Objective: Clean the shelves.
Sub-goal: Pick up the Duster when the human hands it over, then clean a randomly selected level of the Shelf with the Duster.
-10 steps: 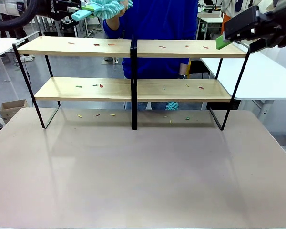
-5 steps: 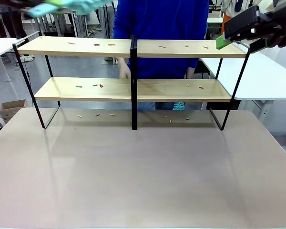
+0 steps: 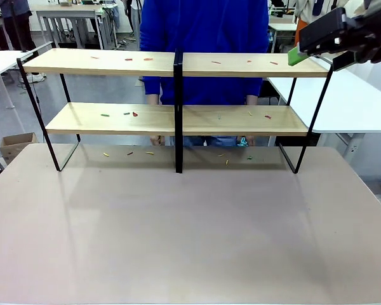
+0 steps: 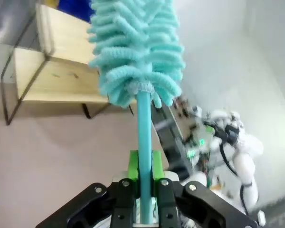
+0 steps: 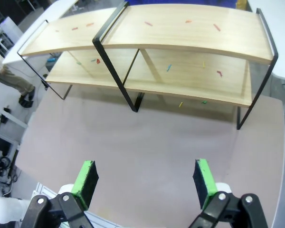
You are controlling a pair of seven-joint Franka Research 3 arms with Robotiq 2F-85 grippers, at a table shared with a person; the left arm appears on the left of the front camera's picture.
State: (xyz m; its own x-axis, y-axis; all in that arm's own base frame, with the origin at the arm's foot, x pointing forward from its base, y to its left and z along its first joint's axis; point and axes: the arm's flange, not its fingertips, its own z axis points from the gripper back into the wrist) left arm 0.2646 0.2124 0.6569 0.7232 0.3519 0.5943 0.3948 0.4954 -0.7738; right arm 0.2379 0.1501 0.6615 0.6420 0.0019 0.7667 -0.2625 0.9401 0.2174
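Note:
The shelves [image 3: 114,62] stand at the far side of the table, two light-wood boards in a black frame. Small coloured scraps [image 3: 134,114] lie on both boards and on the tabletop beneath them. In the left wrist view my left gripper [image 4: 143,183] is shut on the thin handle of a fluffy teal duster [image 4: 133,47], which points up past the shelves [image 4: 57,76]. My right gripper [image 3: 297,56] hovers at the top board's right end. It is open with nothing between its green pads [image 5: 85,180], just above the shelves [image 5: 180,35].
A person in a blue top [image 3: 203,38] stands close behind the shelves, hands low behind the lower board. The grey-brown tabletop [image 3: 190,229] stretches in front of the rack. White tables [image 3: 343,95] stand to the right and left.
My left gripper has carried the duster up and left out of the front view, away from the person's hand. The person has lowered both arms behind the shelves. The right gripper has stayed still.

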